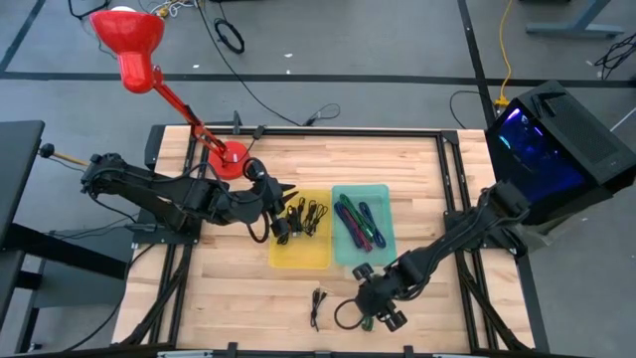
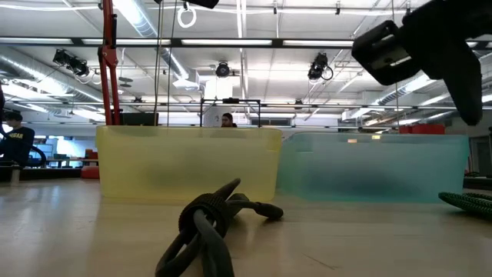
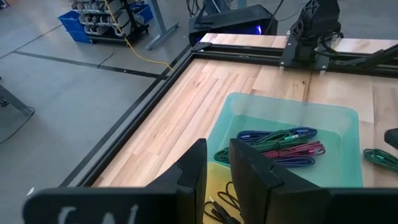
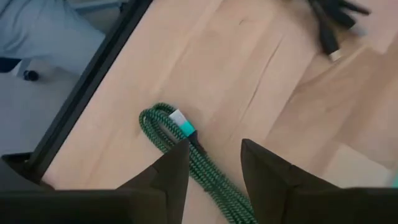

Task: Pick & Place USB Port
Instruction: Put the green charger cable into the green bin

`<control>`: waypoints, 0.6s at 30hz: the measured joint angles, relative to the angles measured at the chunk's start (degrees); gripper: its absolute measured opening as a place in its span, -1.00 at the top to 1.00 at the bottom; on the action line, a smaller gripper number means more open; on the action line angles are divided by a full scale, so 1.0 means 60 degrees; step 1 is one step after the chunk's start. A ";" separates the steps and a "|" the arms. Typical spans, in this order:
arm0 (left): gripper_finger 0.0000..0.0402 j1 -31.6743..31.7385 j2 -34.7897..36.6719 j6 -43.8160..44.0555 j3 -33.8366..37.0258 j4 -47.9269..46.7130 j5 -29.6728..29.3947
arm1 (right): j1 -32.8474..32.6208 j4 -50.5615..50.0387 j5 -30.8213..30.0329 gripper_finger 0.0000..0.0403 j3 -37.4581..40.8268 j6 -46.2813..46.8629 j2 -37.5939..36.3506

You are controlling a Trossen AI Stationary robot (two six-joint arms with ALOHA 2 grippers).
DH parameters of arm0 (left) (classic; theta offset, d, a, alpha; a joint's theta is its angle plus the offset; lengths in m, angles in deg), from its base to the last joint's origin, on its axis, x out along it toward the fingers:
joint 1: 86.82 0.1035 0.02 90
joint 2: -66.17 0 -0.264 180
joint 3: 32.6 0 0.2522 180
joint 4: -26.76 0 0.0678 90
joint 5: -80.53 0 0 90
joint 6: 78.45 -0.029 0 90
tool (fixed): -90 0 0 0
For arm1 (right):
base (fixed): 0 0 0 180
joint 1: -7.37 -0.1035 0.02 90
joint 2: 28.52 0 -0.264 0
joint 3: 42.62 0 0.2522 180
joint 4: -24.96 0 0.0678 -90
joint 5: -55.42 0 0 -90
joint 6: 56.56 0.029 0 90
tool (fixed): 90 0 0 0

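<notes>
Right gripper (image 4: pixel 211 165), fingers parted, low over the table's near edge, directly above a coiled green cable (image 4: pixel 186 152) lying on the wood. Left gripper (image 1: pixel 281 214), fingers slightly apart and holding nothing, over the yellow bin (image 1: pixel 323 256); teal bin (image 1: pixel 383 194) just right, black cable (image 1: pixel 318 303) in front.

Pale butcher-block wooden table (image 1: pixel 229 298), smooth, matt, with visible grain; black metal frame (image 1: pixel 298 130) along its edges. Translucent yellow plastic bin (image 1: pixel 301 253) and translucent teal plastic bin (image 1: pixel 383 196), both frosted, slightly glossy. Green braided fabric-sheathed cable (image 4: pixel 202 168), rough weave. Glossy red lamp (image 1: pixel 127 38) at the far left corner.
</notes>
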 joint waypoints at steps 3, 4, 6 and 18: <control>0.63 0.0000 0.0000 0.0000 0.0000 -0.0021 -0.0003 | -0.0029 -0.0159 0.0078 0.27 0.0000 0.0004 0.0172; 0.63 0.0000 0.0000 0.0000 0.0000 -0.0025 -0.0003 | -0.0029 -0.0278 0.0125 0.27 0.0000 0.0018 0.0239; 0.63 0.0000 0.0000 0.0001 0.0000 -0.0031 0.0000 | -0.0029 -0.0331 0.0259 0.27 0.0000 0.0190 0.0366; 0.63 0.0000 0.0000 0.0000 0.0000 -0.0029 -0.0003 | -0.0044 -0.0363 0.0286 0.27 0.0005 0.0258 0.0503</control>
